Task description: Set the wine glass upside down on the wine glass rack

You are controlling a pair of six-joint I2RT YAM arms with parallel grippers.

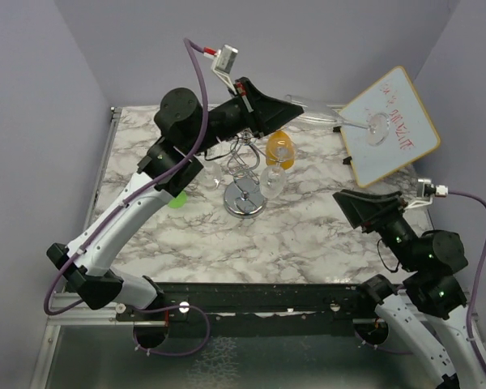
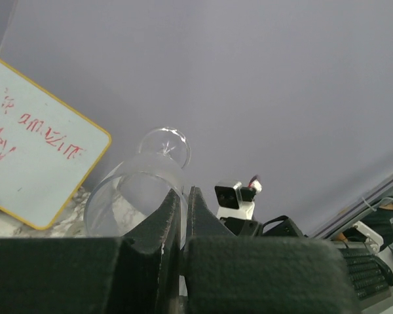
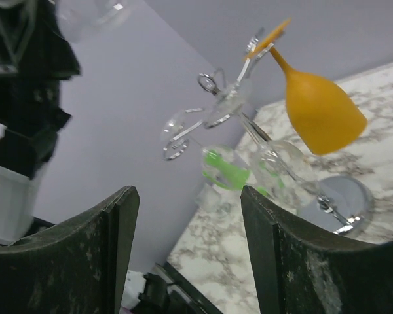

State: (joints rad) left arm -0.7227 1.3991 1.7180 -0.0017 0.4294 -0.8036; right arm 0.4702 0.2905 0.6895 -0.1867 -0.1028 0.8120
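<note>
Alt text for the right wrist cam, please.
The open right hand frames the chrome wine glass rack on the marble table; an orange glass hangs upside down from it, with a clear glass and a green glass nearby. The left arm is blurred at far left.

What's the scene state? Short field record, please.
left gripper: shut on the wine glass at its rim, glass held sideways above the table
right gripper: open, empty, facing the rack
wine glass rack: orange glass hangs upside down, clear glass too
task: held glass not yet on rack
</note>
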